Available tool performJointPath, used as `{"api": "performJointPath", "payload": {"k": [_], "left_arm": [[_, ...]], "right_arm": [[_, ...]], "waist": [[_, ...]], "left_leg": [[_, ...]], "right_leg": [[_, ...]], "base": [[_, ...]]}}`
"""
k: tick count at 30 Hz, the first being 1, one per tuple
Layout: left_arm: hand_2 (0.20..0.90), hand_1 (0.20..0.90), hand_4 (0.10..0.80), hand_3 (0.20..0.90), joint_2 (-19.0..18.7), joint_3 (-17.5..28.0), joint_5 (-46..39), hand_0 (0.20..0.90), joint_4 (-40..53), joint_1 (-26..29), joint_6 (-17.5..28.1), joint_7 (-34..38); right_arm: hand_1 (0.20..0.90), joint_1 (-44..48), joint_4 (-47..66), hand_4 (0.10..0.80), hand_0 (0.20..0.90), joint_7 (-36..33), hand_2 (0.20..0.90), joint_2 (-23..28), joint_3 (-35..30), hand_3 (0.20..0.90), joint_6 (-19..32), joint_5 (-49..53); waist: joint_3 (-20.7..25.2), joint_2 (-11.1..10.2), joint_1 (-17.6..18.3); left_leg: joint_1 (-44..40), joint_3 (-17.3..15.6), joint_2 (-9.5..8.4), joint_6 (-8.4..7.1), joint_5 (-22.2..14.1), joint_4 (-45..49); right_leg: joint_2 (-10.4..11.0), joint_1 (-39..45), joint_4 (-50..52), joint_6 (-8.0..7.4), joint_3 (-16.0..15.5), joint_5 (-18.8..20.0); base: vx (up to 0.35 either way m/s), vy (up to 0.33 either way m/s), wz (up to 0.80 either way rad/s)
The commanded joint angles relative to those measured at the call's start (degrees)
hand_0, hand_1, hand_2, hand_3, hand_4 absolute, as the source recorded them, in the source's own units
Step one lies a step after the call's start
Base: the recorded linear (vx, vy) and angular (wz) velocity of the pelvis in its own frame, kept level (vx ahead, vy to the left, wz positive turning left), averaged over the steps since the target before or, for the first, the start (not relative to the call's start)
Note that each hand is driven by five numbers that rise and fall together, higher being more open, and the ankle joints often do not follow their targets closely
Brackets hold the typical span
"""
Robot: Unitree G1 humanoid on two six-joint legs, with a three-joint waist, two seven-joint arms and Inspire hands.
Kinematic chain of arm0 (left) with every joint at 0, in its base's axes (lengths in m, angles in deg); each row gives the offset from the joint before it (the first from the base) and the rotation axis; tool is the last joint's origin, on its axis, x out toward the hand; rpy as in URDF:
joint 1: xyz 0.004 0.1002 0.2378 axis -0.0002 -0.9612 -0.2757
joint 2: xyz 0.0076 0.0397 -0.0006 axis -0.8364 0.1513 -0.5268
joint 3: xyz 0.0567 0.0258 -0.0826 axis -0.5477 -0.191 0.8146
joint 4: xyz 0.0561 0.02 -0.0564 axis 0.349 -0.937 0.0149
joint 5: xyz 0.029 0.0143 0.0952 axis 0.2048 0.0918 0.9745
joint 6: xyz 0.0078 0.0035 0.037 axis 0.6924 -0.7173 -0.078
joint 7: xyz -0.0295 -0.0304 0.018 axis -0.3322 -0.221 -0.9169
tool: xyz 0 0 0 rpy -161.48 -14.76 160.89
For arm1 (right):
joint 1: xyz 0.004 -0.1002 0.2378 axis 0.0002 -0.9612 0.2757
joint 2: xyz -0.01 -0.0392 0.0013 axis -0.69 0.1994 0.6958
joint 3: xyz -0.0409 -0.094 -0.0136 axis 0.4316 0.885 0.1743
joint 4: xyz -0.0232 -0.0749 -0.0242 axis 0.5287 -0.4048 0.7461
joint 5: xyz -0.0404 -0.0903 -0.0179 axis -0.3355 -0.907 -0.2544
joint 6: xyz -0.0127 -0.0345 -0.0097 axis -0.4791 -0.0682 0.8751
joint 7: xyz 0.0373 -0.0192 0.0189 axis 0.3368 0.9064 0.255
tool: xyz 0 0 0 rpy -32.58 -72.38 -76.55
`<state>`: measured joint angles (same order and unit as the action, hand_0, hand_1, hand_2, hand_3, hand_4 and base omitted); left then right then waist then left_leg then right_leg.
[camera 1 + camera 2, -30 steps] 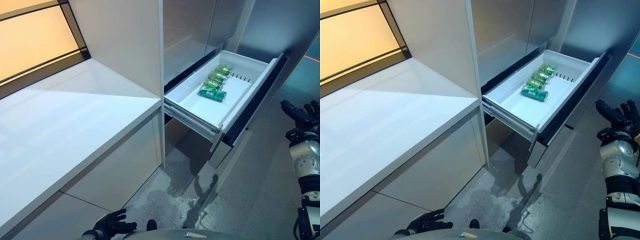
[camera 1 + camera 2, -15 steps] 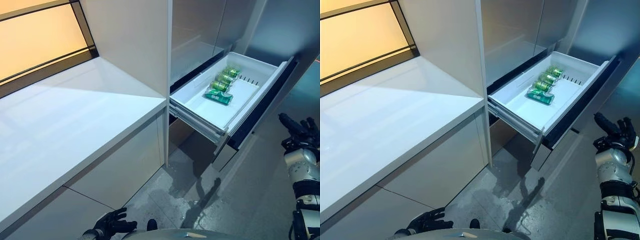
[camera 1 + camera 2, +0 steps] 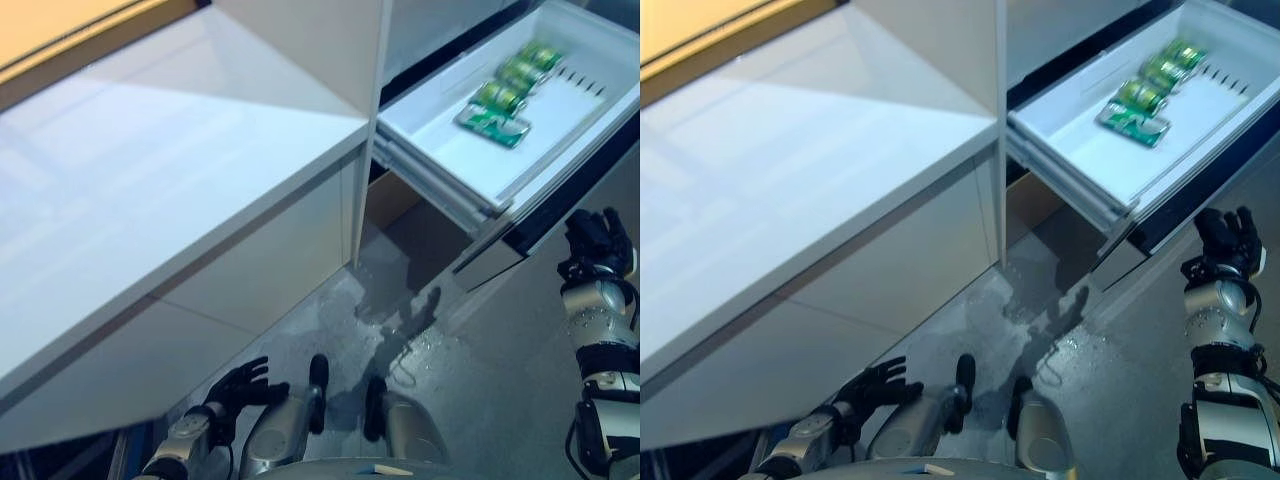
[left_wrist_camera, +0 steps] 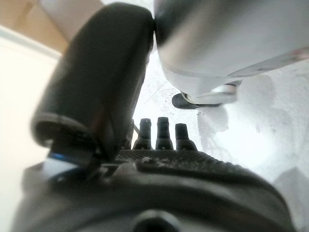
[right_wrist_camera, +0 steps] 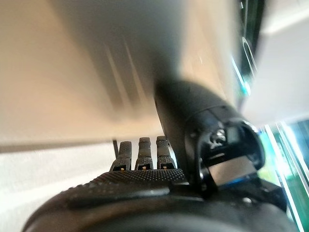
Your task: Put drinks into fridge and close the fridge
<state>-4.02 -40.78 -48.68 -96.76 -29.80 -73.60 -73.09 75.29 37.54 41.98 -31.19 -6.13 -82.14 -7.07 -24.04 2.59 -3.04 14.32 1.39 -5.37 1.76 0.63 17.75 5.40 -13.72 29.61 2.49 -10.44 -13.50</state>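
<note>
A white counter [image 3: 150, 190] fills the upper left of the head views, its far edge cut off by the frame; below it run pale cabinet fronts [image 3: 240, 270]; at the lower left the left hand [image 3: 235, 385] hangs low over the grey floor [image 3: 330, 330], empty, its fingers [image 4: 159, 133] straight and slightly spread; the left wrist view shows past them the bright floor, with the robot's own leg and foot at the upper right and a pale cabinet at the left, much of the rest being blocked by the hand's own bulk.

In the upper right the fridge drawer [image 3: 470, 165] stands pulled out, its far corner cut off by the frame's top and right edges; the cans [image 3: 505, 95], green, lie on their sides in a row along the drawer's back part, touching or nearly so; how many cannot be told for certain, the farthest ones being small.

At the right edge, below and beside the drawer's dark front, the right hand [image 3: 1228, 238] is raised, empty, fingers [image 5: 145, 152] straight and close together; whether it touches the drawer front cannot be told; the right wrist view shows a blurred pale surface past the fingertips.
</note>
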Motion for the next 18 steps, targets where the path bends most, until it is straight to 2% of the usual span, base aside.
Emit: {"api": "performJointPath", "payload": {"k": [1, 2, 3, 7, 12, 18], "left_arm": [[0.9, 0.9, 0.8, 0.9, -0.3, -2.5, 0.3, 0.9, 0.7, -5.4, 0.3, 1.0], [0.9, 0.9, 0.8, 0.9, -0.3, -2.6, 0.1, 0.9, 0.7, -5.6, 0.5, 1.2], [0.9, 0.9, 0.8, 0.9, -0.3, -2.7, -0.4, 0.9, 0.8, -6.0, 0.9, 1.3], [0.9, 0.9, 0.8, 0.9, -0.3, -2.9, -1.1, 0.9, 1.2, -6.0, 1.3, 1.3], [0.9, 0.9, 0.8, 0.9, -0.5, -3.4, -1.1, 0.9, 2.1, -6.4, 2.4, -0.6], [0.9, 0.9, 0.8, 0.9, 0.0, -3.9, -0.4, 0.9, 2.3, -7.4, 3.6, -2.2]], "right_arm": [[0.9, 6.7, 6.1, 0.8, 0.9, 7.8, 0.9, 2.5, 4.6, 0.9, 5.1, -0.3], [0.9, 7.8, 5.7, 0.8, 0.9, 8.6, 0.9, 2.5, 5.1, 0.9, 4.8, -0.2], [0.9, 9.7, 4.5, 0.8, 0.9, 10.2, 0.9, 2.7, 6.3, 0.9, 4.8, -0.2], [0.9, 14.1, 3.4, 0.8, 0.9, 11.6, 0.9, 2.5, 8.6, 0.9, 5.9, -1.3], [0.9, 20.1, 3.8, 0.8, 0.9, 13.4, 0.9, 1.7, 12.2, 0.9, 9.0, -2.7], [0.9, 26.7, 5.9, 0.8, 0.9, 15.1, 0.9, 0.3, 16.1, 0.9, 11.7, -5.8]], "waist": [[2.5, -0.1, -3.0], [2.2, 0.0, -3.4], [1.4, 0.1, -4.4], [0.1, 0.8, -5.9], [-0.9, 1.8, -8.1], [-1.3, 2.6, -10.4]], "left_leg": [[2.4, 0.3, -0.55, 2.53, -11.4, 9.6], [3.3, 0.4, -0.85, 2.69, -11.8, 10.8], [4.4, 0.9, -1.57, 2.75, -13.8, 13.4], [7.8, 1.5, -2.85, 3.2, -13.7, 16.3], [9.4, 2.8, -4.14, 3.39, -11.9, 15.3], [9.0, 4.7, -5.0, 2.67, -9.8, 12.7]], "right_leg": [[-0.6, -3.1, 5.7, 1.86, -1.7, -1.6], [-0.3, -4.0, 7.2, 2.04, -1.9, -2.0], [0.0, -4.9, 10.3, 1.99, -1.7, -4.1], [1.0, -8.8, 15.6, 2.46, -2.1, -5.4], [1.6, -11.4, 18.2, 2.47, -2.4, -5.9], [2.3, -11.0, 17.9, 2.24, -3.3, -5.9]], "base": [[-0.031, 0.096, 0.12], [0.077, 0.091, 0.09], [0.072, 0.113, 0.14], [0.002, 0.089, 0.12], [-0.002, 0.09, 0.13], [0.051, 0.08, 0.13]]}}
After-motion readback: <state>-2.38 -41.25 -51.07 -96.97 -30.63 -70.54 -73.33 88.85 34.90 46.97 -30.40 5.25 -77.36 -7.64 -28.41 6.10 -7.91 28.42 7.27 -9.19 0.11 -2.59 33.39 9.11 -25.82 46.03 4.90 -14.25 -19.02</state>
